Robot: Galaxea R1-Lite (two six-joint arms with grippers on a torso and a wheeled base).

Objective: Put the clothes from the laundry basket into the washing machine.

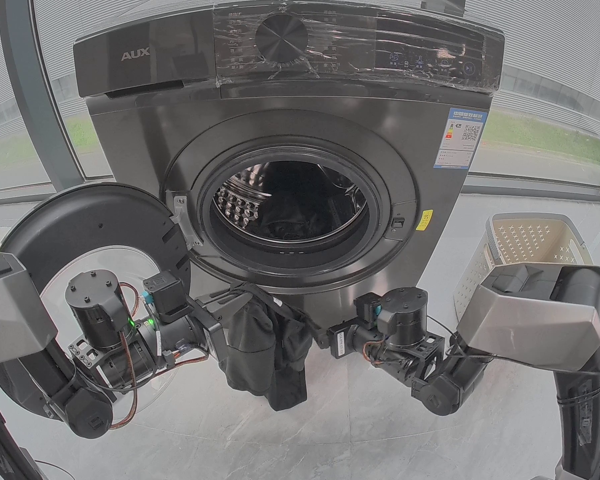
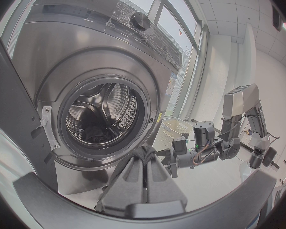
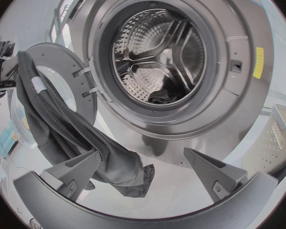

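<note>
Dark clothes (image 1: 293,220) already lie inside the washing machine (image 1: 287,121), the left pincer (image 2: 145,155) is clamped on a black garment (image 1: 263,358) hanging just under its round hole, and the right pincer (image 3: 141,152) is wide apart nearby, so this piece probably goes in next.
</note>
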